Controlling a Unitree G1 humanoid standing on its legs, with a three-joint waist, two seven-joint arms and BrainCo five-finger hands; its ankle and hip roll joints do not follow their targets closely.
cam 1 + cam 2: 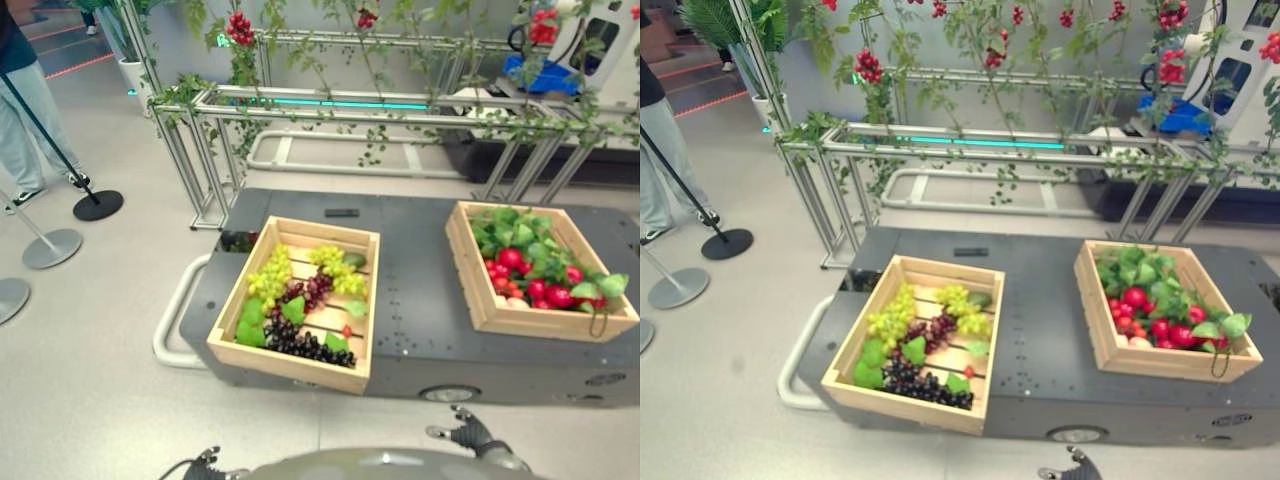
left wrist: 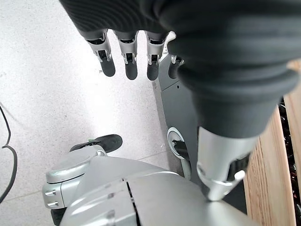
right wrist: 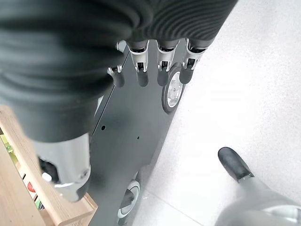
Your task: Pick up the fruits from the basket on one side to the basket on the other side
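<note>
Hanging low: both hands sit below the cart's near edge, well apart from the fruit, holding nothing.
Left hand (image 2: 127, 52): fingers straight and relaxed, pointing down beside the cart's side.
Right hand (image 3: 160, 61): fingers straight and relaxed, likewise empty.
Cart (image 1: 420, 260): dark flat top carrying two wooden crates side by side.
Left crate (image 1: 300, 362): green grapes (image 1: 270, 278) and dark grapes (image 1: 310, 345) with leaves; lies up and ahead of the left hand, the nearer one.
Right crate (image 1: 540, 322): red fruits (image 1: 530, 280) under green leaves.
Judgement: no transfer begun; the reach must go up and forward.
</note>
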